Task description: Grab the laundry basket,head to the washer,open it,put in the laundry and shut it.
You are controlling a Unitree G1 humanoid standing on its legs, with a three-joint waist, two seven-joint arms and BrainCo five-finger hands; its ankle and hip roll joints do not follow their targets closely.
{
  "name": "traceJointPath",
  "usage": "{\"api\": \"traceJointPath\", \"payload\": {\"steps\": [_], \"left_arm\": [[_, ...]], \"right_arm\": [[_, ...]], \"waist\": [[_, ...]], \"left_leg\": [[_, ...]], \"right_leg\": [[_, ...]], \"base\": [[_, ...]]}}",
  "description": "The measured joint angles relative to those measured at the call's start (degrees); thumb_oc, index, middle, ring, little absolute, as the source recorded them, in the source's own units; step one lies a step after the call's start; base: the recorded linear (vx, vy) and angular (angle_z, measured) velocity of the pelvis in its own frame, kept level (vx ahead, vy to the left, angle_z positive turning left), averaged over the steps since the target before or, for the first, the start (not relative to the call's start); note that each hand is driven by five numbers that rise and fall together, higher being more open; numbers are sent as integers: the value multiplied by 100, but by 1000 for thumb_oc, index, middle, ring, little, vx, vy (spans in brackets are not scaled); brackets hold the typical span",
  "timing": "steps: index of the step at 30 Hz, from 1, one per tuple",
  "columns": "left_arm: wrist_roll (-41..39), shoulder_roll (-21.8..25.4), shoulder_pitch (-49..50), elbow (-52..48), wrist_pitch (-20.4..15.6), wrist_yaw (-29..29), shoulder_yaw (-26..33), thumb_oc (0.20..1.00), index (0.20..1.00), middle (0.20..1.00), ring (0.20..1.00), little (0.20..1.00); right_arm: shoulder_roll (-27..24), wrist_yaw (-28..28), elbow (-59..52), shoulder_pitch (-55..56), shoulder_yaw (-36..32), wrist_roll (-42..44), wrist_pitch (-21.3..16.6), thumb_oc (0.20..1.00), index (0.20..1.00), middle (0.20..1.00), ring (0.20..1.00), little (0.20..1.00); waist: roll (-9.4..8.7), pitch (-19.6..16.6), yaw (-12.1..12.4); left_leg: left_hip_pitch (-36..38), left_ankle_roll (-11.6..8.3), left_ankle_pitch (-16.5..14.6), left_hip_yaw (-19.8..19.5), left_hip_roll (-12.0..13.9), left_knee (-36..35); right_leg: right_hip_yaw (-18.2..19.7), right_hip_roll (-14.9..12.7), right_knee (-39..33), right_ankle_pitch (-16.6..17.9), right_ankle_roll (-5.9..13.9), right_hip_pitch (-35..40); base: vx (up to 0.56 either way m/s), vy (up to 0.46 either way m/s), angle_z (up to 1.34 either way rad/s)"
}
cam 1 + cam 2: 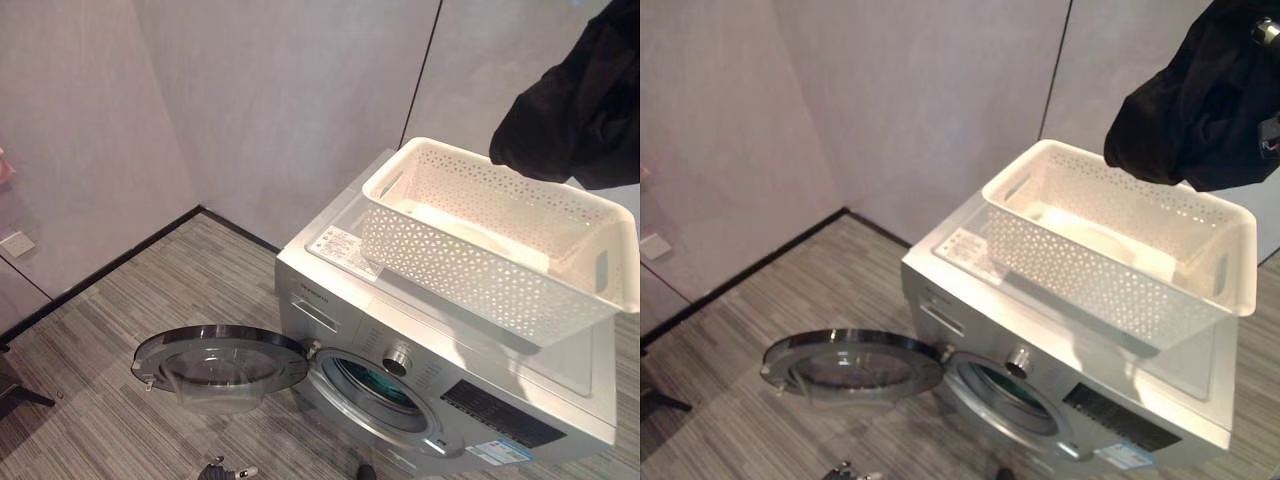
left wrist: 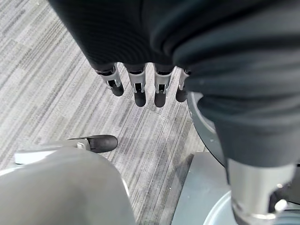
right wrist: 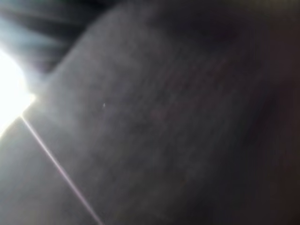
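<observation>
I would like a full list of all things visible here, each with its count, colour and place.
washing machine: one, silver-grey, standing on the floor by the wall
washer door: one, round, chrome rim with glass, swung open toward the left
laundry basket: one, white, perforated, resting on top of the washing machine, looks empty
black garment: one, black, hanging above the far right end of the basket
floor: grey striped
wall: pale grey panels
left hand: one, silver fingers with dark tips, relaxed, over the floor near the door
right hand: hidden in the black garment
</observation>
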Motion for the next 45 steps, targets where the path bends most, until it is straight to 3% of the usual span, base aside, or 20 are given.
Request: {"api": "traceJointPath", "payload": {"steps": [8,9,20,24,29,31,33,35,42,45], "left_arm": [[218,-9,95,26,76,-3,130,1000,1000,1000,1000,1000],[257,-22,53,1,68,-3,161,1000,1000,1000,1000,1000],[442,-39,82,12,66,-44,134,1000,1000,1000,1000,1000],[589,-32,140,-22,60,-43,169,1000,1000,1000,1000,1000],[660,-35,219,-23,57,-42,226,1000,1000,1000,1000,1000],[663,-23,221,0,58,-42,382,1000,1000,1000,1000,1000],[666,-29,207,5,58,-42,393,1000,1000,1000,1000,1000],[673,-36,234,-3,57,-44,446,1000,1000,1000,1000,1000],[784,-104,263,5,56,-47,448,1000,1000,1000,1000,1000],[782,-115,250,7,54,-44,502,1000,1000,1000,1000,1000]], "right_arm": [[-273,-534,-703,1292,-1511,-882,91,200,200,200,200,200],[-430,-633,-1043,1899,-2071,-1043,102,200,200,200,200,200],[-403,-796,-1760,3237,-3273,-1570,141,200,200,200,200,200],[31,-814,-2446,4176,-3939,-1866,197,200,200,200,200,200],[422,-932,-2696,4584,-4158,-2251,230,200,200,200,200,200],[1073,-945,-2879,4821,-4378,-2380,234,200,200,200,200,200],[1317,-931,-2940,5117,-4380,-2382,236,200,200,200,200,200],[1911,-912,-3090,5696,-4562,-2383,265,200,200,200,200,200],[2228,-895,-3035,6453,-4648,-2391,460,200,200,200,200,200],[2772,-882,-3041,6625,-4656,-2387,458,200,200,200,200,200]], "waist": [[5,-18,-147],[5,-20,-127],[-26,-11,-489],[-46,-1,-624],[-56,35,-714],[-113,78,-719],[-94,94,-766],[-95,87,-756],[47,103,-907],[40,92,-933]], "left_leg": [[135,104,-63,169,-183,1],[129,121,-71,238,-230,-1],[410,331,-191,611,-573,-28],[521,391,-236,809,-621,-33],[658,438,-267,1043,-658,-34],[759,466,-312,1178,-663,-37],[805,486,-327,1210,-688,-37],[808,487,-328,1220,-688,-37],[805,483,-321,1208,-700,-37],[806,480,-319,1214,-694,-37]], "right_leg": [[190,-164,10,36,86,17],[265,-208,9,41,102,-22],[665,-508,7,58,317,3],[836,-526,8,77,358,1],[942,-534,11,151,414,-3],[1052,-518,10,170,430,6],[1094,-533,10,178,445,0],[1088,-538,8,170,456,1],[1071,-563,6,170,472,-8],[1074,-554,7,156,492,-12]], "base": [[-27,76,-11],[-24,90,-14],[-9,83,-18],[-34,40,-23],[-16,17,-23],[-1,-3,-28],[1,-8,-13],[9,-18,-5],[1,-5,0],[-1,-12,0]]}}
